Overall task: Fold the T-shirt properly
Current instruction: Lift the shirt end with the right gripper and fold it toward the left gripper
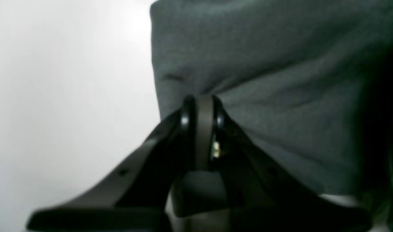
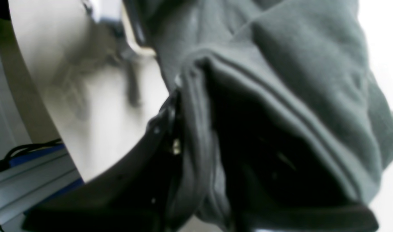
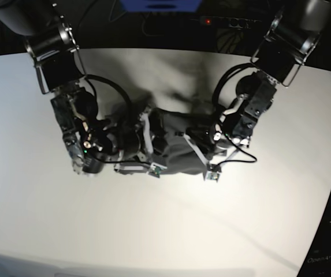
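The dark charcoal-grey T-shirt hangs bunched between my two grippers over the middle of the white table. My left gripper, on the right in the base view, is shut on a fold of the cloth; the left wrist view shows its fingertips pinching the T-shirt. My right gripper, on the left in the base view, is shut on the other end. In the right wrist view, thick folds and a hem of the T-shirt fill that gripper. The shirt's lower part is hidden.
The white table spreads to the front and both sides. Its curved edge shows in the right wrist view, with a grey-and-blue rail below it. Dark cables and equipment lie beyond the far edge.
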You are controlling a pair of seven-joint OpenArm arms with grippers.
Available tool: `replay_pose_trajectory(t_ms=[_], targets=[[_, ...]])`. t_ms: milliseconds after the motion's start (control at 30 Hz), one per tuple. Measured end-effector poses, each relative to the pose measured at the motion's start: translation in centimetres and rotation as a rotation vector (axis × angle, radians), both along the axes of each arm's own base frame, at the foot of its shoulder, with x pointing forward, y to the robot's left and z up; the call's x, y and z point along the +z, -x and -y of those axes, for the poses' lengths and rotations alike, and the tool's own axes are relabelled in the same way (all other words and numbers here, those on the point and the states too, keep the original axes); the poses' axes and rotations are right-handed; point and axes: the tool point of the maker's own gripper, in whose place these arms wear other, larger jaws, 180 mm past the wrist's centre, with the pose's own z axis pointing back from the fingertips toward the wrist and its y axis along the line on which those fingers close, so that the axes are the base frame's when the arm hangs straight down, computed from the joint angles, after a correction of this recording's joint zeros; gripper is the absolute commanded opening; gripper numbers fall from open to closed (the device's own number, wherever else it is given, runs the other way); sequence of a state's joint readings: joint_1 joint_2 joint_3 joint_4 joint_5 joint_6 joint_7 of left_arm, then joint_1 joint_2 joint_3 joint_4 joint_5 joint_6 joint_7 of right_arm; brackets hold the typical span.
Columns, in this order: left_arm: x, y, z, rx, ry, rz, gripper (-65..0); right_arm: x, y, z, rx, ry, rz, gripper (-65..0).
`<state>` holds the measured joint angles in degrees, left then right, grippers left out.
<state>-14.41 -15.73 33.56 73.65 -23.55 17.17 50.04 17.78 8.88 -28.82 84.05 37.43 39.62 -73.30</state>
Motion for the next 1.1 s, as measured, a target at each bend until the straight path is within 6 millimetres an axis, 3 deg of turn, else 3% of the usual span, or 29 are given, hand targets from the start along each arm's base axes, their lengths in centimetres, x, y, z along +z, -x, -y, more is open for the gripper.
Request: replay_pose_trajectory(t_ms=[100, 233, 333, 533, 667, 900, 1100], targets=[[0.0, 0.0, 0.0, -0.001, 0.001, 0.000, -61.6, -0.1, -0.9, 1.4, -0.002, 0.054, 0.038, -64.6], [0.0, 0.0, 0.0, 0.000, 0.000, 0.000, -61.6, -1.4, -2.4, 5.7, -0.036, 0.290, 0.112, -64.6], [0.0, 0.0, 0.2, 0.002, 0.000, -0.001, -61.6, -1.7, -3.0, 6.9, -0.046, 0.371, 0.146, -64.6], [0.0, 0.0, 0.4, 0.003, -0.015, 0.004, -61.6, -4.0, -2.7, 7.7, -0.050, 0.485, 0.103, -64.6], [0.5, 0.2, 0.6, 0.002, -0.012, 0.012, -61.6, -4.0, -3.1, 7.5, -0.046, 0.569, 0.137, -64.6], [1.8, 3.7, 0.8, 0.026, 0.046, -0.116, -61.6, -4.0, -3.1, 7.2, -0.040, 0.600, 0.156, -64.6], [2.5, 4.1, 0.7, 0.038, 0.072, -0.147, -61.6, -4.0, -3.1, 7.2, -0.040, 0.599, 0.156, -64.6]])
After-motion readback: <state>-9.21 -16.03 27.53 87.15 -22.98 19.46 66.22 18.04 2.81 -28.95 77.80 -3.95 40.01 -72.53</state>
